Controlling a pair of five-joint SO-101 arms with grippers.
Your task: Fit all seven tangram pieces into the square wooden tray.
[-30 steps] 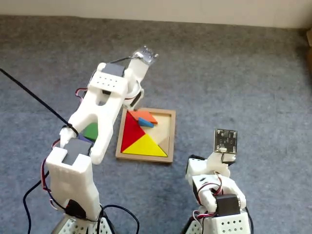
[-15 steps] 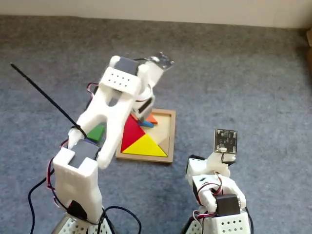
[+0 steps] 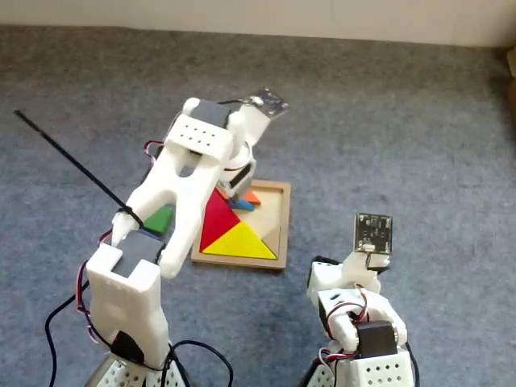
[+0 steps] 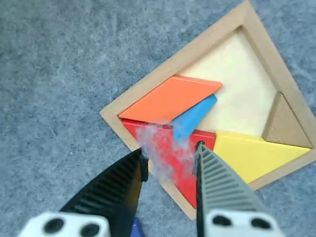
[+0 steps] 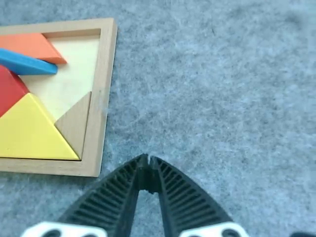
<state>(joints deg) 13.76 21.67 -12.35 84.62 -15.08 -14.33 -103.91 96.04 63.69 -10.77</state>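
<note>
The square wooden tray (image 3: pixel 284 227) lies on grey carpet. It holds an orange parallelogram (image 4: pixel 170 98), a red triangle (image 4: pixel 170 148), a yellow triangle (image 4: pixel 252 153) and a small wood-coloured triangle (image 4: pixel 286 126). A blue piece (image 4: pixel 195 116) lies tilted, resting partly on the orange and red pieces. My left gripper (image 4: pixel 170 157) hangs open and empty above the red triangle, near the tray's left rim. A green piece (image 3: pixel 160 219) lies outside the tray, partly hidden under the left arm. My right gripper (image 5: pixel 146 162) is shut on nothing, above carpet beside the tray's rim (image 5: pixel 96 123).
The left arm (image 3: pixel 181 185) crosses over the tray's left side. A thin black cable (image 3: pixel 64 157) runs out to the left. The right arm's base (image 3: pixel 359 322) sits at the front right. Open carpet spreads to the right and behind the tray.
The left arm has swung right, from beside the tray to over its left part. In the last half second it barely moved. The right arm stayed still.
</note>
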